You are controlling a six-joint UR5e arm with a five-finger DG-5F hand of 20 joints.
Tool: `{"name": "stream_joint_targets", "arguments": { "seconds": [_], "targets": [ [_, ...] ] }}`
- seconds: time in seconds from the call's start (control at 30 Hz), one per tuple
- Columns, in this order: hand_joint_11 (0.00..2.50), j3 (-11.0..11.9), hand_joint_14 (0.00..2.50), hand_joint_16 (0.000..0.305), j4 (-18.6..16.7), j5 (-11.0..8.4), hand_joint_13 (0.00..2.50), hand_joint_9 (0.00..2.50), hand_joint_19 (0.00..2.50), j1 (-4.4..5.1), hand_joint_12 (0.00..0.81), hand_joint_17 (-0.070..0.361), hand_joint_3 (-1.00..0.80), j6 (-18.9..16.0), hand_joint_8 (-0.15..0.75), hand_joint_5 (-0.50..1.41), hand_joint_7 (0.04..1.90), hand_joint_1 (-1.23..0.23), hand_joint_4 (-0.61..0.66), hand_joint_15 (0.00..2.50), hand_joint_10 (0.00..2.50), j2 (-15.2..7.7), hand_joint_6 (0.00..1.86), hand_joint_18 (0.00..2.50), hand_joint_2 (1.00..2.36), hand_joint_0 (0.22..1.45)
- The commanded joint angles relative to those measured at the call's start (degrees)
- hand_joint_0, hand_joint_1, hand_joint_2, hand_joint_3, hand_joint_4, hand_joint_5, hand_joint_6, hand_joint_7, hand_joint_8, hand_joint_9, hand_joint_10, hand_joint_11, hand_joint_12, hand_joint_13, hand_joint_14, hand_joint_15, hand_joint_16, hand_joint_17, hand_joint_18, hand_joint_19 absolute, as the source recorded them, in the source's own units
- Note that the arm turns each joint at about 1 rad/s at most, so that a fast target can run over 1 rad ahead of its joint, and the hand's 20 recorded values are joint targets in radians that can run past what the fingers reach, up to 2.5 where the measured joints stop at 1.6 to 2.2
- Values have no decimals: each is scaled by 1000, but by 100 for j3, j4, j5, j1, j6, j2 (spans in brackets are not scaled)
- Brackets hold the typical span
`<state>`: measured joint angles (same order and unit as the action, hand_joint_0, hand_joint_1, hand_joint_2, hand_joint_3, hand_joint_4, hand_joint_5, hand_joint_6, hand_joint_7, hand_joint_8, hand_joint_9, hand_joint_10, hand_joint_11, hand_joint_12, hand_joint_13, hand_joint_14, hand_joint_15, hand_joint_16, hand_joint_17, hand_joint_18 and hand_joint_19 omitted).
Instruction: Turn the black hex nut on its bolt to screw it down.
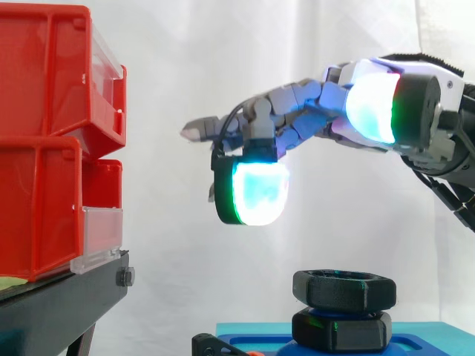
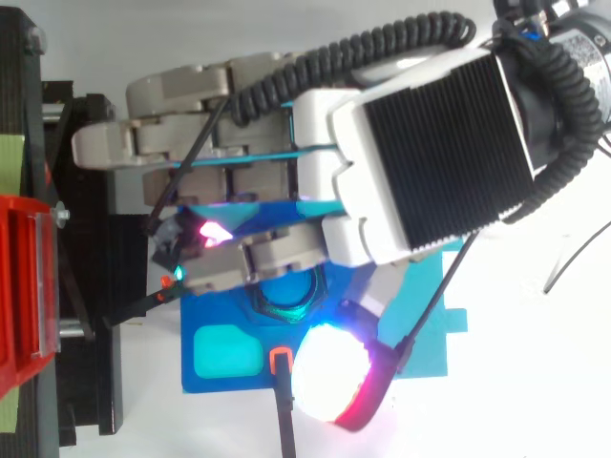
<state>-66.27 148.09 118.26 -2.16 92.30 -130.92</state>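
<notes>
Your hand (image 1: 297, 107) hovers, fingers loosely extended and holding nothing, clear above the black hex nut (image 1: 343, 289) near the middle of the blue base (image 1: 434, 335), apparently on approach; next you must descend and close around its flats.

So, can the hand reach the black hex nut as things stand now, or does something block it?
Probably yes. The hand hangs open above the black hex nut, with only bare space between them in the side view. The nut sits exposed on the blue base, and the red bins stand well aside.
</notes>
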Motion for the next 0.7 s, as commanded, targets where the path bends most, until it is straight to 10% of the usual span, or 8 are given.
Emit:
{"name": "stream_joint_targets", "arguments": {
  "seconds": [0.0, 0.67],
  "targets": [
    [170, 0, 0, 58, -17, -207, 356, 815, 269, 146, 390, 130, -500, -19, 326, -23, 1397, 66, 224, 0, 5, -4, 551, 395, 1000, 458],
    [164, -167, 0, 54, 634, -954, 383, 884, 272, 647, 369, 121, -500, -28, 309, -7, 1423, -21, 193, 0, 7, 5, 570, 426, 1000, 485]
  ]
}}
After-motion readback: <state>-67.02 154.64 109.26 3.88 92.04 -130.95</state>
